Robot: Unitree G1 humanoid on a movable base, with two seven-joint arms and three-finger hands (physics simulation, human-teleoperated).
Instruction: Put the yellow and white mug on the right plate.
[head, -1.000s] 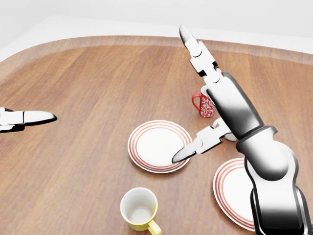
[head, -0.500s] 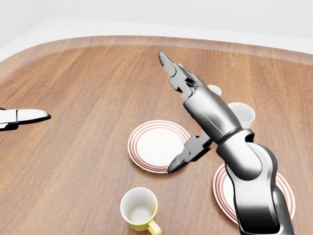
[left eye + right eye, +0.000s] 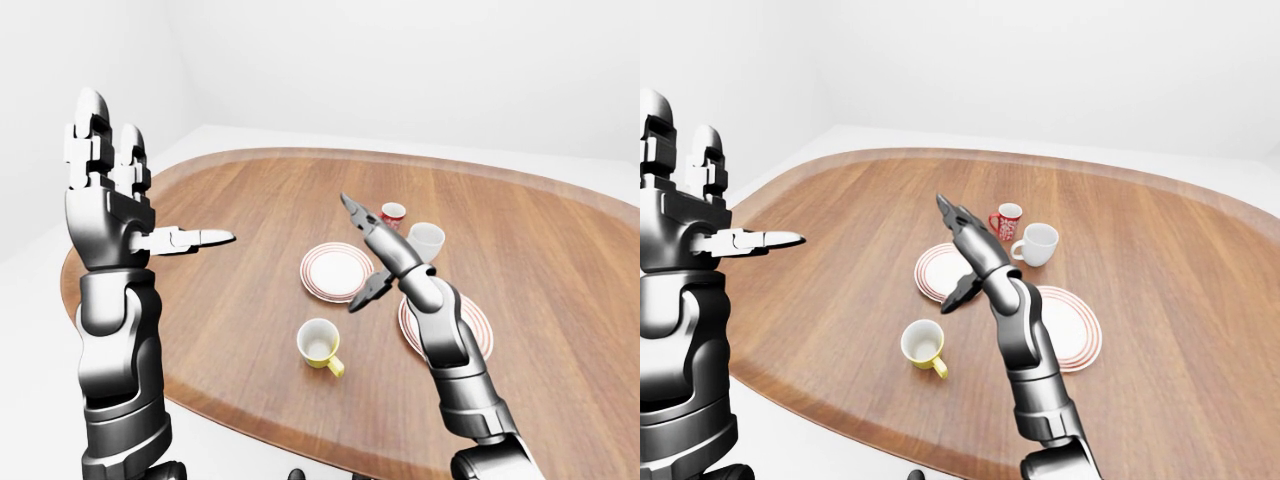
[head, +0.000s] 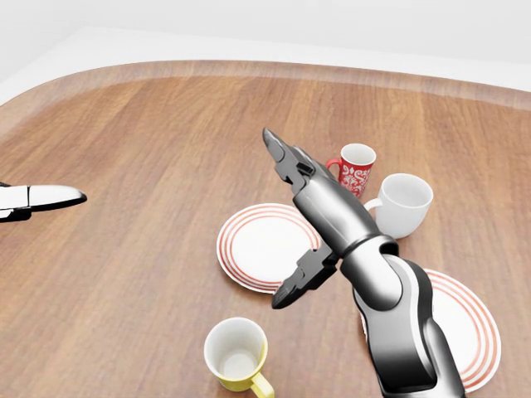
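Observation:
The yellow and white mug stands upright on the wooden table, near the bottom of the head view, its handle toward the lower right. The right plate, white with red rings, lies to its right, partly hidden by my right forearm. My right hand is open and empty, fingers spread, hovering over the left plate, above the mug in the view and apart from it. My left hand is open and empty, raised high at the left, far from the mug.
A red patterned mug and a plain white mug stand beyond the plates, at the upper right of the head view. The table's curved edge runs close below the yellow mug in the left-eye view.
My right arm has swung down and to the left, uncovering the red mug, the white mug and more of the right plate. The left hand has barely moved.

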